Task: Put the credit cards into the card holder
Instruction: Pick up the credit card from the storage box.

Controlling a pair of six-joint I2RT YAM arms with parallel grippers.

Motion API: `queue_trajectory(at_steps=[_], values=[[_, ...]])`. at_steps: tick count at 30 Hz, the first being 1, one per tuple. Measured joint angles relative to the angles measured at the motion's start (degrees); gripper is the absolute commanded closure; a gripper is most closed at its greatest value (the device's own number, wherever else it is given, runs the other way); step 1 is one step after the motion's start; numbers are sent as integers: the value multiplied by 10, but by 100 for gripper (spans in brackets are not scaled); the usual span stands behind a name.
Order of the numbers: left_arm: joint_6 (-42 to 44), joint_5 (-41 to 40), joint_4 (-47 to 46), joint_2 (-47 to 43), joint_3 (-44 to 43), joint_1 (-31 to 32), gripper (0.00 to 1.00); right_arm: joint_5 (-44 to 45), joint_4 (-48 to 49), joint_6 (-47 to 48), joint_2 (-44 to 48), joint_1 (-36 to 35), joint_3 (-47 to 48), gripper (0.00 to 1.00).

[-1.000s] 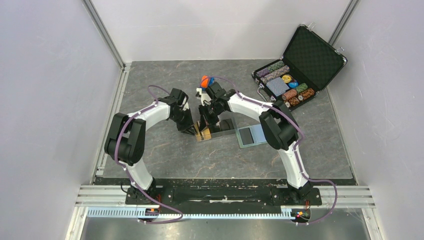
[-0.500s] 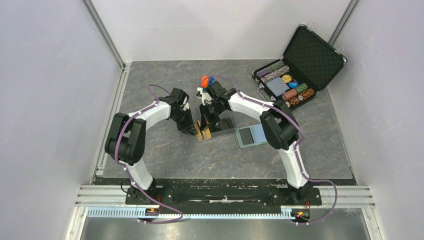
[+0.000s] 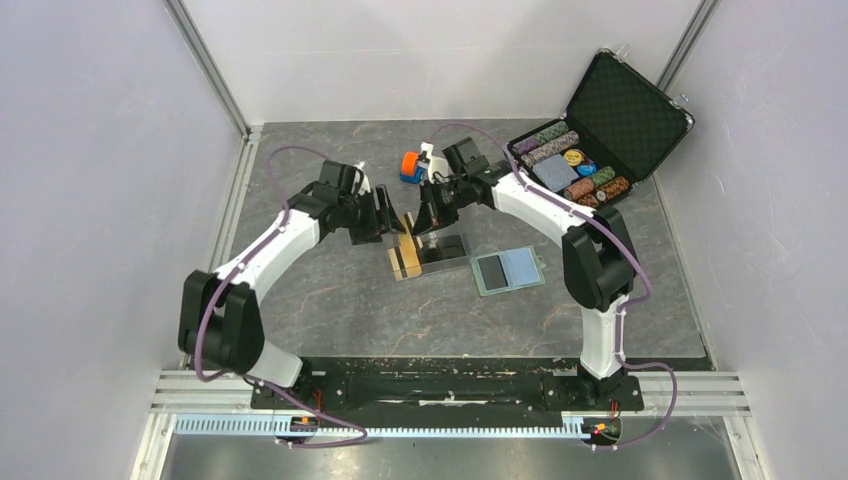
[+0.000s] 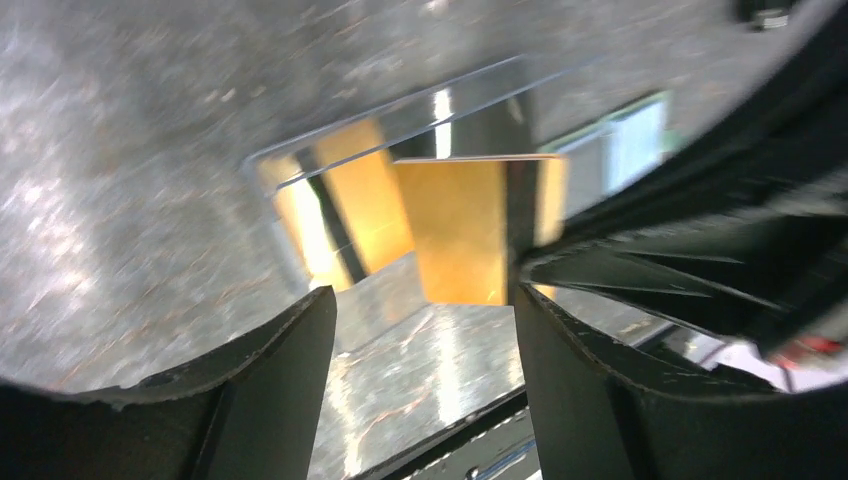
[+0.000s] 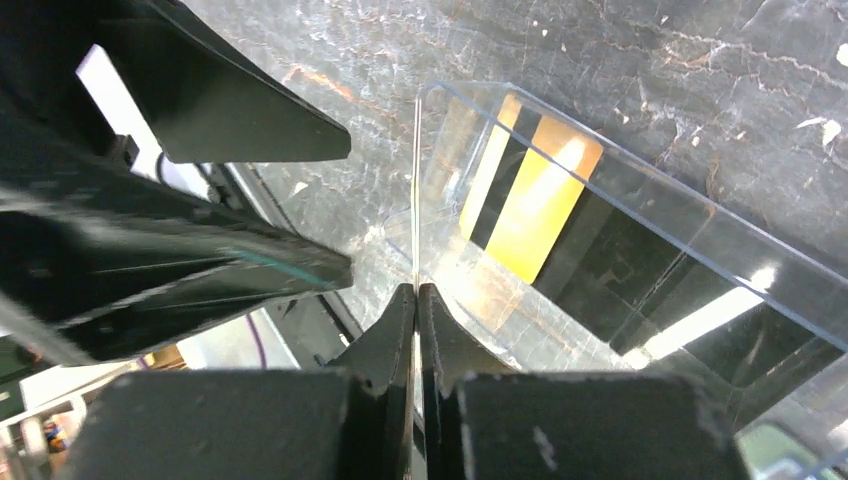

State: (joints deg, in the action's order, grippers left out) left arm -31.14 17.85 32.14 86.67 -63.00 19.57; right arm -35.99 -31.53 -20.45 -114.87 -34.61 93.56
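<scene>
My right gripper (image 5: 416, 295) is clenched on one orange-gold card (image 4: 460, 230). Its two black fingers are pressed flat together with the card's lower end between them. From the right wrist camera the card shows only as a hairline edge, standing upright. It looks lifted off the surface, beside the left end of the clear tray (image 5: 655, 195).

My left gripper (image 4: 422, 295) is released. Its dark, curved fingers stand wide apart with nothing between them, facing the flat gold face of the card. They are close to it but not touching.

The held card is a thin, smooth rectangle with a glossy face that catches the light. The tray is a shallow rectangle of transparent plastic with straight walls. In it lie the remaining credit cards (image 5: 540, 200), glossy black ones and orange-gold ones. They overlap, so I cannot count them.

The card holder (image 3: 508, 270) lies opened flat on the table (image 3: 330, 290), to the right of the tray, near it but apart. It is a small squarish wallet with a sage-green border. Its left panel is dark and its right panel is pale blue. Neither gripper touches it.

The table top is dark grey with pale, marble-like veins.
</scene>
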Motion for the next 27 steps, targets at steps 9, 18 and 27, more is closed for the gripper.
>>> queue_trajectory(at_steps=[9,18,27], values=[[-78,143,-235,-65,98,-19,31,-93,64,-44,68,75,-84,100],[-154,233,-389,-50,131,-21,31,-157,136,-101,135,107,-134,100],[-246,291,-539,-14,157,-15,98,-182,207,-163,147,108,-177,80]])
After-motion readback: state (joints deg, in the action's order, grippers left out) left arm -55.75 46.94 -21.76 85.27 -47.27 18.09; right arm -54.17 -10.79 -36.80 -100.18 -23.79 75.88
